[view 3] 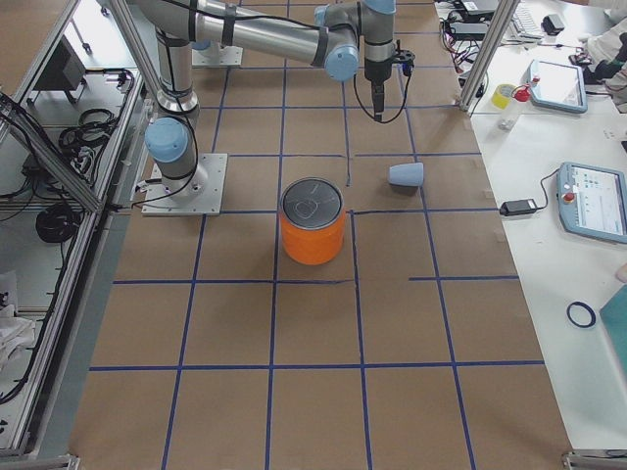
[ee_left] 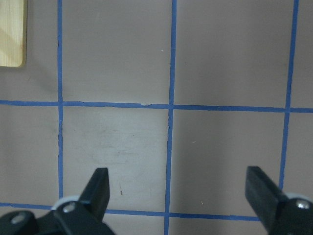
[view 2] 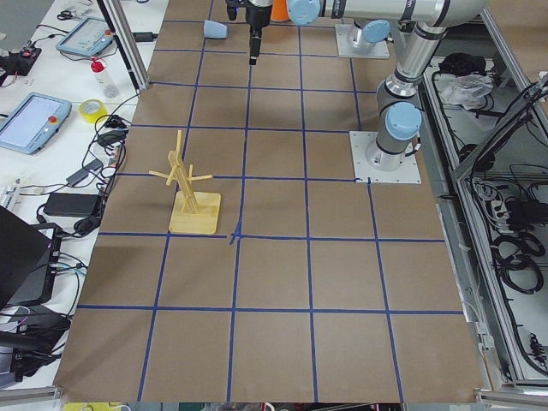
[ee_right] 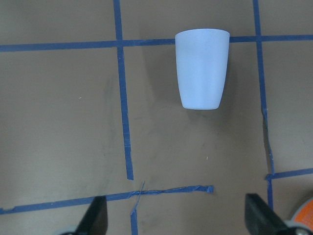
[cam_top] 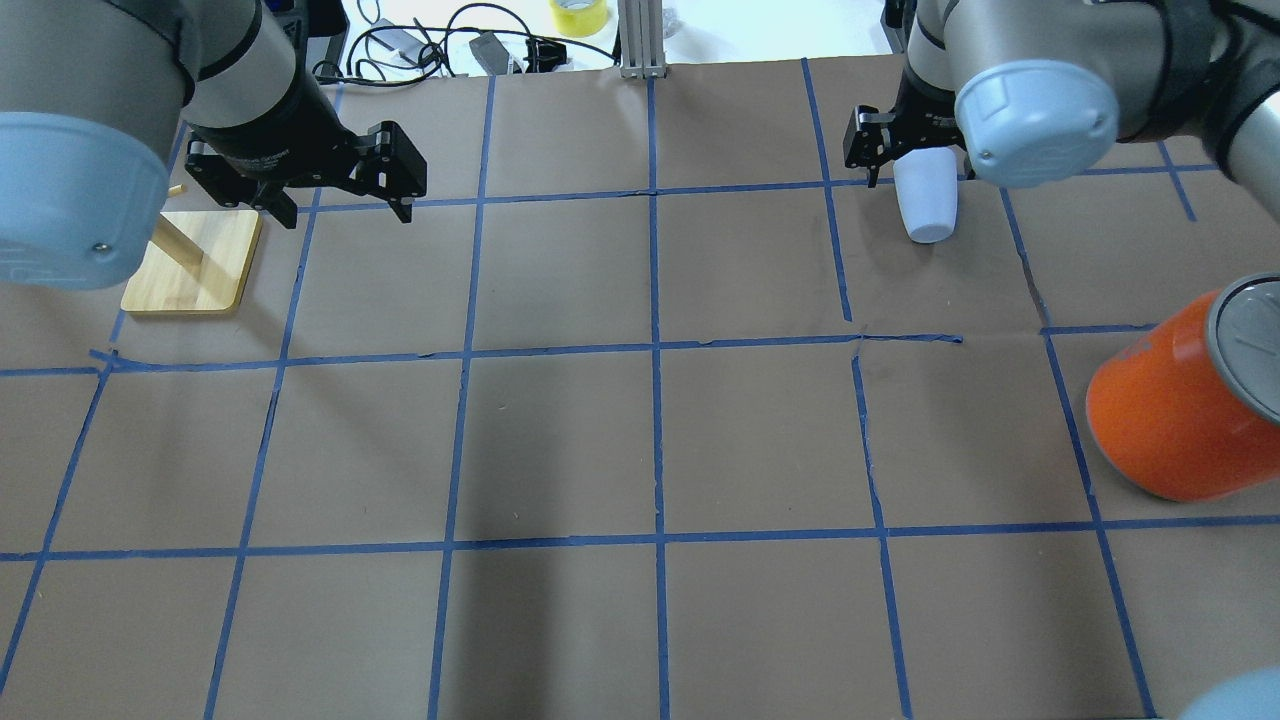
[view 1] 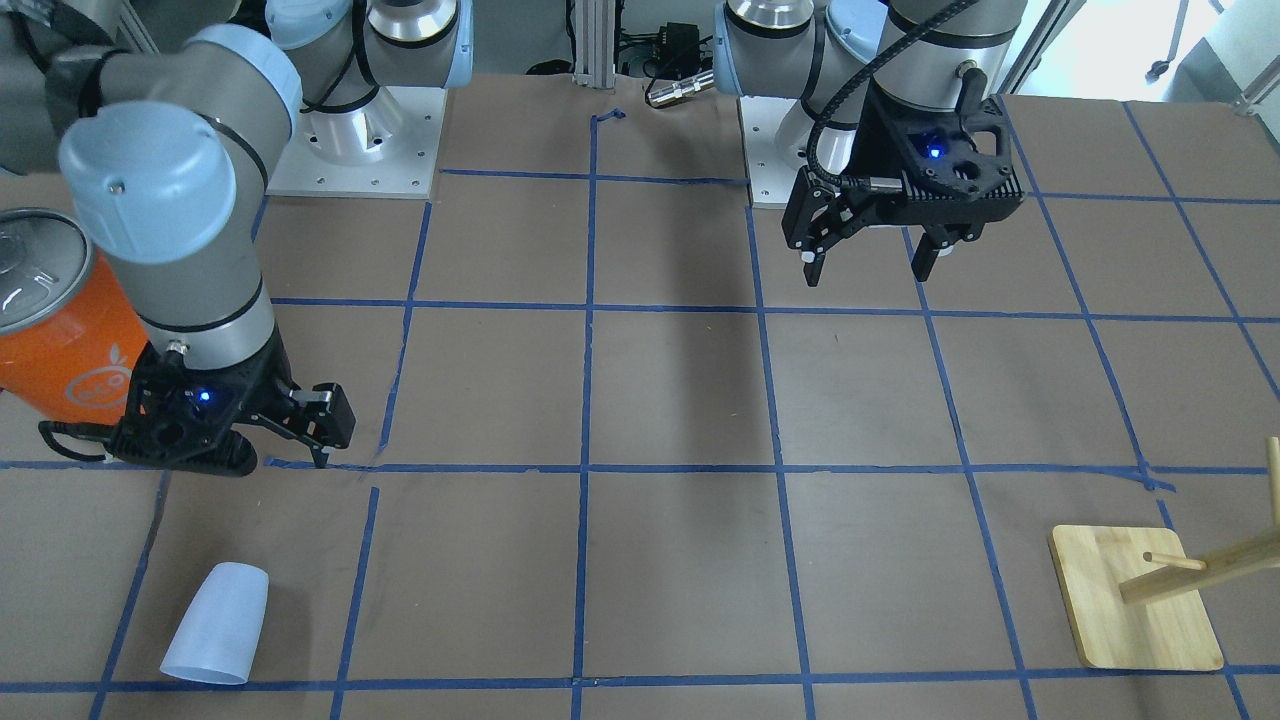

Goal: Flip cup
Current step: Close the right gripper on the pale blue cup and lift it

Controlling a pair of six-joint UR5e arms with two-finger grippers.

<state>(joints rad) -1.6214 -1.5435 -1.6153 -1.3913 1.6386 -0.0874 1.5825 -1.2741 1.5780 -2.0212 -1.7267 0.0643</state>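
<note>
The cup (view 1: 215, 622), pale bluish-white and without a handle, lies on its side on the brown table, its rim pointing away from the robot. It also shows in the overhead view (cam_top: 925, 205) and the right wrist view (ee_right: 202, 68). My right gripper (ee_right: 176, 220) is open and empty. It hovers above the table on the robot's side of the cup and does not touch it; it also shows in the front view (view 1: 325, 440). My left gripper (view 1: 870, 265) is open and empty, high over bare table far from the cup; it also shows in the left wrist view (ee_left: 178, 188).
A large orange can (view 1: 60, 350) with a silver top stands beside the right arm, nearer the robot than the cup. A wooden peg rack (view 1: 1140, 600) on a flat base stands at the far side by the left arm. Blue tape lines grid the table.
</note>
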